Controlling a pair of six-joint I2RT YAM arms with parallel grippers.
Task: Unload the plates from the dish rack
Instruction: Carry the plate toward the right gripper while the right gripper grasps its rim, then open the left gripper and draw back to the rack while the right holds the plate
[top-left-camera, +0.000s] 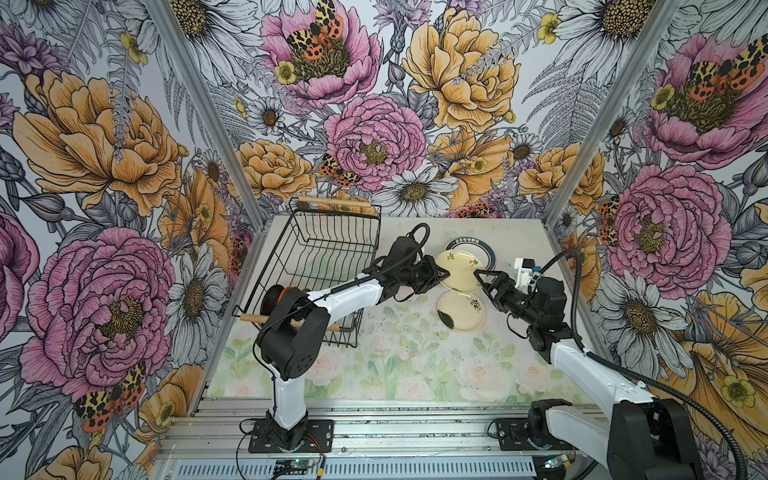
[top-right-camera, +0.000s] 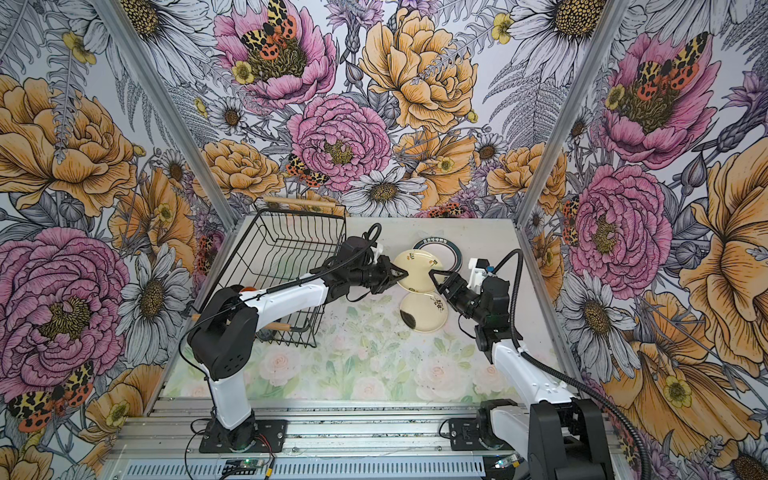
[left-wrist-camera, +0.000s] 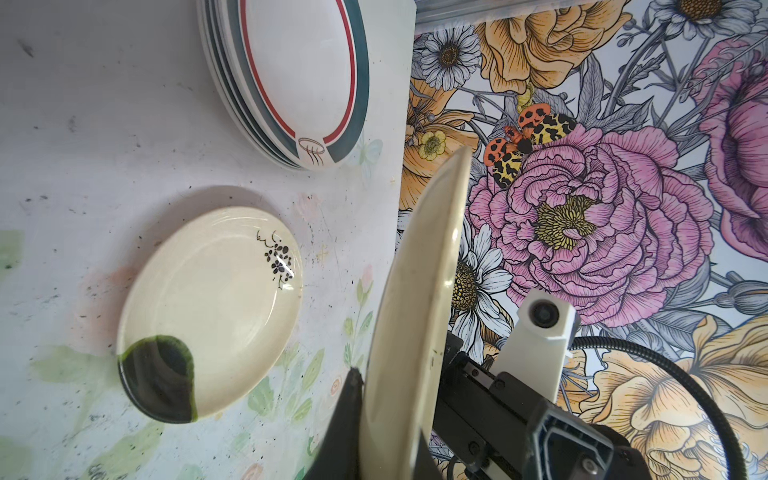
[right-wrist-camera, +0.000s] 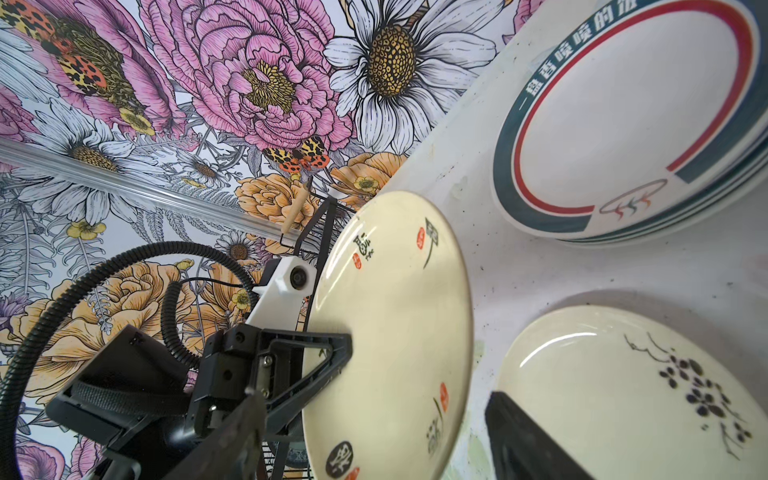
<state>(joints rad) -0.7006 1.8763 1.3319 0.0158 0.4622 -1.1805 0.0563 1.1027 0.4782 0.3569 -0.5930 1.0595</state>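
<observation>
Plate (top-left-camera: 459, 270), cream, on edge in mid-air, pinched by left gripper (top-left-camera: 445, 274), middle right of both top views.

Counted: two grippers, one dish rack (top-left-camera: 324, 249) at centre left on the table (top-left-camera: 395, 357), one dark-blotched plate (top-left-camera: 461, 312) lying flat just below the held one, one teal-rimmed stack (top-left-camera: 468, 241) just above, about four rims deep in the left wrist view. Left fingers (left-wrist-camera: 347, 424) clamped tight on the held rim; right gripper (top-left-camera: 480, 281) spread wide, fingers (right-wrist-camera: 523, 440) either side of the opposite rim, contact not discernible. Only in the top views: one dark plate (top-left-camera: 271, 297) and one orange plate (top-left-camera: 283, 292) upright in the rack's lower-left end. Only in the right wrist view: red seals and black calligraphy on the held face.
</observation>
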